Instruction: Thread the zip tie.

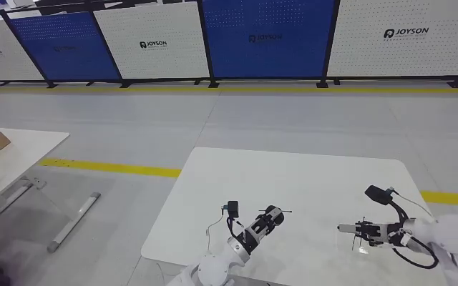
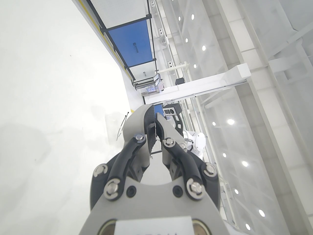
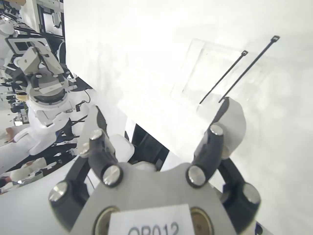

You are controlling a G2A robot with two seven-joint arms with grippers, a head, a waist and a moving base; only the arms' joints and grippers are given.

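Black zip ties (image 3: 248, 69) lie on a clear sheet (image 3: 195, 57) on a white desk (image 1: 286, 179).
Right pincer (image 3: 162, 110) spread wide, just beside the ties' tail ends; left pincer (image 2: 155, 117) pressed together, well apart from them.

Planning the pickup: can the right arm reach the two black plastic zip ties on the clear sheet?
Probably yes: the right claw is open, and the black plastic zip ties lie uncovered on the clear plastic sheet just ahead.

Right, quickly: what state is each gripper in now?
Left gripper: closed, holding a black zip tie.
Right gripper: open, empty, just short of the zip ties.
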